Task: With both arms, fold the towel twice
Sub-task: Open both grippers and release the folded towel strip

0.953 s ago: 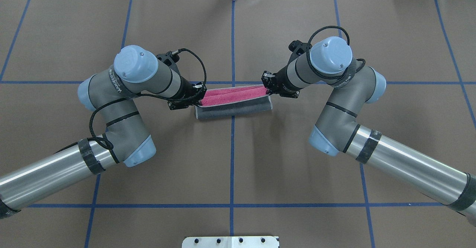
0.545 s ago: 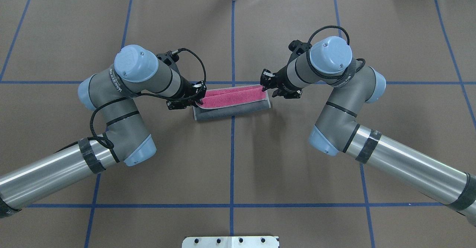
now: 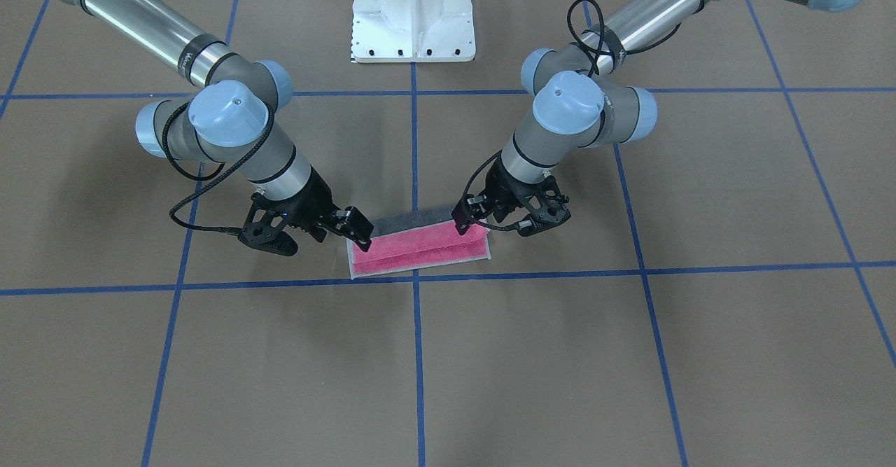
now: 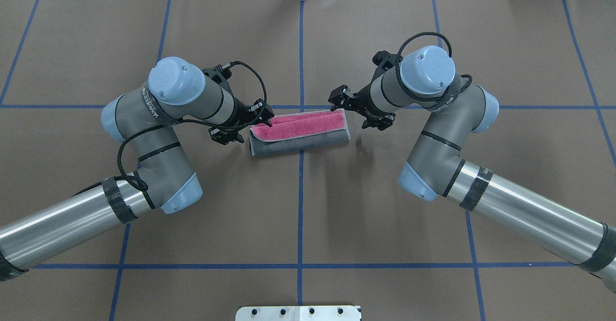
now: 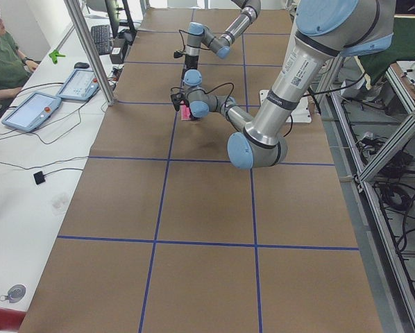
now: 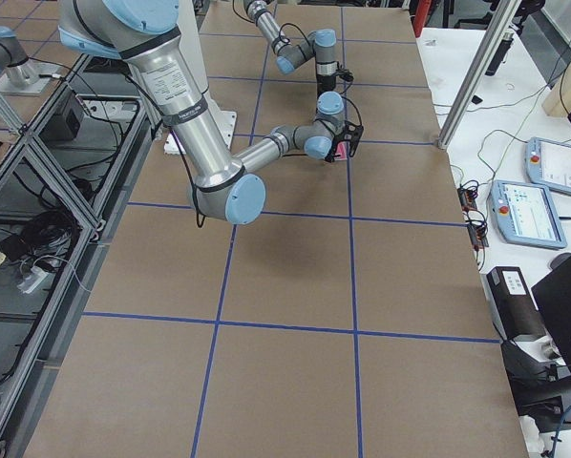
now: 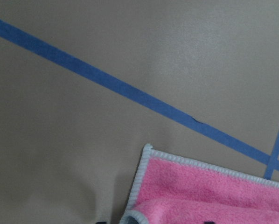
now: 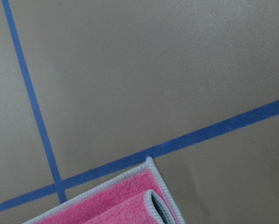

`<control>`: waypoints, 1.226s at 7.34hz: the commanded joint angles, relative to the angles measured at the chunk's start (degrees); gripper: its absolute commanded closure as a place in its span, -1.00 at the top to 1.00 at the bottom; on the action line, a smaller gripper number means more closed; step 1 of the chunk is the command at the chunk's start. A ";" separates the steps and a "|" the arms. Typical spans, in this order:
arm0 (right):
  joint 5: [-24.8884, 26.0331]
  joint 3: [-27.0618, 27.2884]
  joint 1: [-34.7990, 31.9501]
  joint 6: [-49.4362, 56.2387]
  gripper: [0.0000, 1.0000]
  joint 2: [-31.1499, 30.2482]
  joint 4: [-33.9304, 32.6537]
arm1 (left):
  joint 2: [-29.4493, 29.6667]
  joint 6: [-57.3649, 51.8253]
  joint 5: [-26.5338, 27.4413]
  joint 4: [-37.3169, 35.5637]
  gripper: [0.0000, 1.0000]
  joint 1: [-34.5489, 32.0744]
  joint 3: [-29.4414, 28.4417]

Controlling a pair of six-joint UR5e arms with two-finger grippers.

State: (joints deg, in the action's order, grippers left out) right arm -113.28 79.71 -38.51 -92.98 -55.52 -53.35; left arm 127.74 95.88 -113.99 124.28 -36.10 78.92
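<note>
- Towel point(image 4: 298, 132) lies folded into a long strip on the table point(image 4: 298, 224), pink up, grey fold nearer the robot.
- Left gripper point(image 4: 262, 119) opens just above its left end.
- Right gripper point(image 4: 338, 105) is open just above its right end.

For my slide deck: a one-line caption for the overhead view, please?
Two robot arms flank a folded pink-and-grey towel on a brown table, left gripper and right gripper at its ends.

Both arms bent inward, wrists low, grippers facing each other.
Left gripper point(image 4: 265, 120) and right gripper point(image 4: 335, 105): black fingers angled down toward centre. Elbows folded back; the jaws are parted.
</note>
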 commanded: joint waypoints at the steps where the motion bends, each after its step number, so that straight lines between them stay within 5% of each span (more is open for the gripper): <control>1: -0.45 0.01 -0.85 0.08 0.97 -0.11 0.00 | 2.15 1.85 0.00 0.00 0.76 0.15 -1.48; 9: -6.43 0.09 -6.57 4.65 0.97 -2.66 0.00 | 7.52 1.86 0.09 2.63 0.99 0.59 -9.47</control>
State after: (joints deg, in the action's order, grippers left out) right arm -118.82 79.80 -44.28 -88.89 -57.88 -53.35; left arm 134.61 97.77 -113.91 125.66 -35.60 71.05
